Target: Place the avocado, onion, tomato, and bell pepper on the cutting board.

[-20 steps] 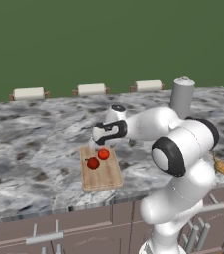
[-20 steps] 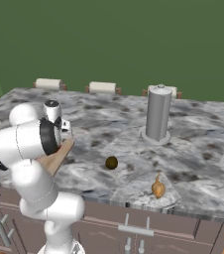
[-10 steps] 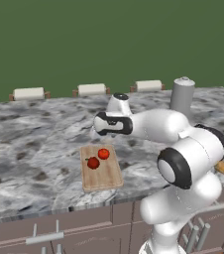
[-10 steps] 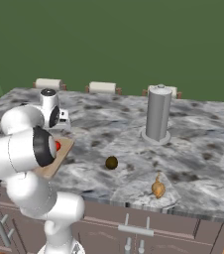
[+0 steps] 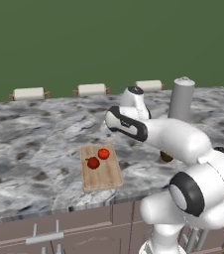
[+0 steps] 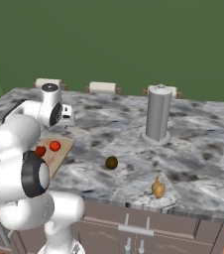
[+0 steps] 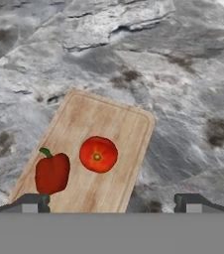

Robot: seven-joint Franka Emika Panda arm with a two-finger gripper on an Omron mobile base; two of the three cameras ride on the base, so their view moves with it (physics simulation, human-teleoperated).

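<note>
Grey marbled stone covers the bench (image 5: 29, 144), which runs in front of a plain dark green wall. On it lies the flat rectangular light wooden cutting board (image 7: 111, 124), and two things rest on the board: a round red tomato (image 7: 98, 154) and, just beside it, a red bell pepper with a short green stem (image 7: 52, 172). In the hand view both sit between the two dark fingers (image 7: 34, 203), which stand spread as wide as they go and grip nothing; the pepper is nearer one fingertip, the tomato nearer the middle of the gap, and both lie apart from the fingers, on the board below.

Away from the board, the small dark olive-green oval avocado (image 6: 111, 162) lies on the bare stone near the middle of the bench. The tan yellowish-brown onion with a thin pointed tip (image 6: 157, 188) sits near the front edge, well apart from the board. A tall grey cylindrical canister (image 6: 158, 114) stands upright behind them.

White and dark-jointed, the arm bends forward from its base, its wrist raised above the bench beyond the board's far end, the hand looking down over the board.
</note>
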